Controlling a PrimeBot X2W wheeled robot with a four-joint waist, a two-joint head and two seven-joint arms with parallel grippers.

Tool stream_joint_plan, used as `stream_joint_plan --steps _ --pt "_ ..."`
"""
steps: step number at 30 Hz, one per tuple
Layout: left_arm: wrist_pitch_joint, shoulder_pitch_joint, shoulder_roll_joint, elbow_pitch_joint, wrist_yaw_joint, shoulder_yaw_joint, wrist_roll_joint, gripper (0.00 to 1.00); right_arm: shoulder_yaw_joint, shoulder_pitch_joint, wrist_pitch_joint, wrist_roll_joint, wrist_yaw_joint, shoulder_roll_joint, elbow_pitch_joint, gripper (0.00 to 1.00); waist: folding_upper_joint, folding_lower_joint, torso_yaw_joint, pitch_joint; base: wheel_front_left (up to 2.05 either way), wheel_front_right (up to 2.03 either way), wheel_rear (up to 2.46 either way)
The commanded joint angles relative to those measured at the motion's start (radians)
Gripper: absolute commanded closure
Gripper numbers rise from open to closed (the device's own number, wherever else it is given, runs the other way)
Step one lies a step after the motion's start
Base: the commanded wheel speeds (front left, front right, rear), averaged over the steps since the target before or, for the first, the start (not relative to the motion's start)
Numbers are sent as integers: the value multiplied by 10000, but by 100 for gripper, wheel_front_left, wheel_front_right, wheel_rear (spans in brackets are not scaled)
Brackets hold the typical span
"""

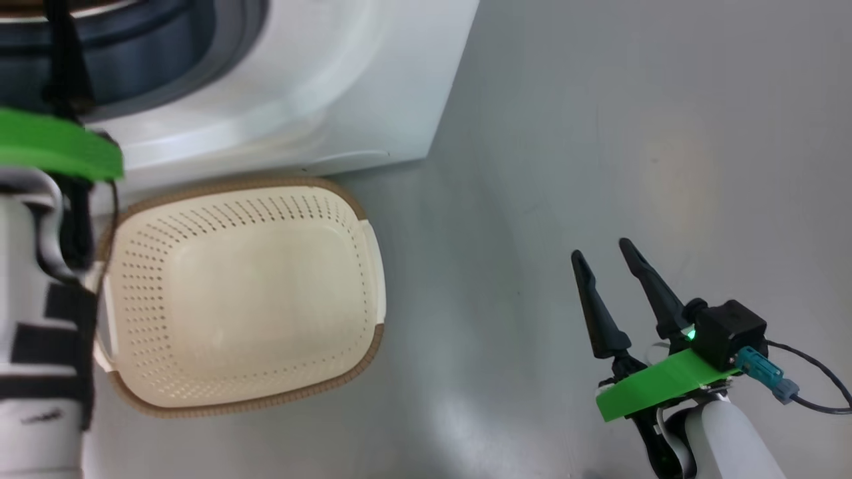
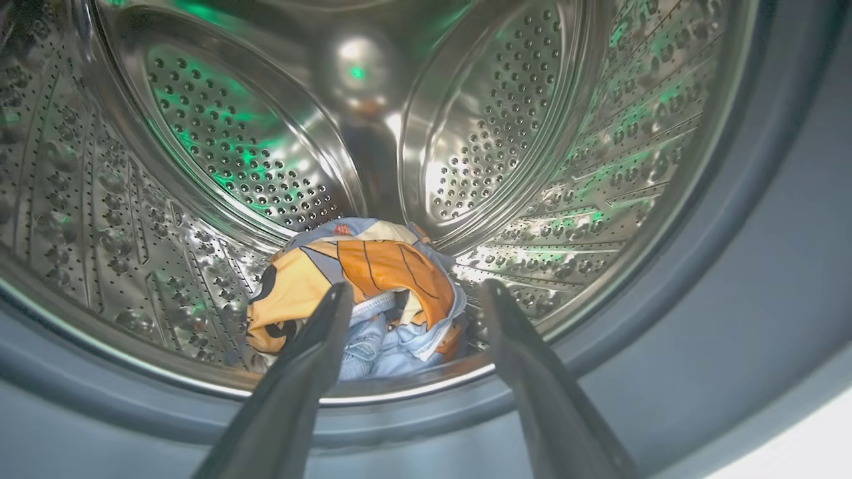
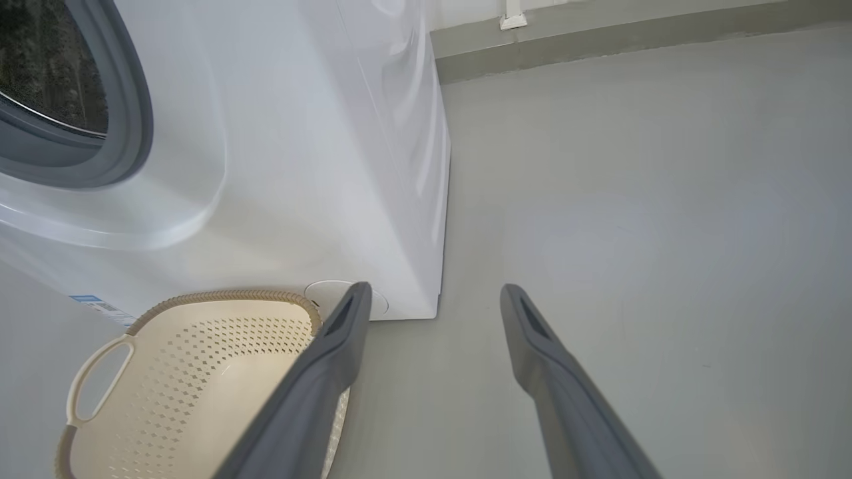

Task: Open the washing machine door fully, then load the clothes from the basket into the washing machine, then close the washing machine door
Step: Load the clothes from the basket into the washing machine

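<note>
Left hand [image 2: 418,287] spread apart, gripping nothing — pointed into steel drum [image 2: 226,153] of washing machine [image 1: 373,86]. Clothes [image 2: 373,266] heaped on drum bottom, just beyond fingertips [image 2: 333,313]. Basket [image 1: 146,266] on floor [image 1: 599,133] before machine. Right hand [image 1: 600,249] apart too, holding nothing — over floor, well right of basket.

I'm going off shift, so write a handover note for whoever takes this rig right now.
Left pincer: open, empty, at the drum mouth.
Right pincer: open, empty, over the floor beside the basket.
Clothes lie in the drum of the washing machine; basket is empty.
Done: loading, by the look of it.
Left: withdraw the left arm, close the door.
</note>
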Motion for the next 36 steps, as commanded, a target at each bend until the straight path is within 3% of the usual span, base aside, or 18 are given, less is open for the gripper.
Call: stream_joint_plan --steps 1,27,36 --pt "-53 584 275 -509 23 389 113 0 111 351 -48 -150 16 15 -128 0 0 0 234 -624 0 0 0" --pt "-53 6277 -1582 -3915 -288 2583 1153 0 -158 1465 -48 -439 16 15 -176 0 0 0 363 -3747 0 0 0" --pt "-53 8037 -1833 -4540 -379 2635 1507 0 -311 1932 -48 -558 16 15 -254 0 0 0 451 -4722 0 0 0"
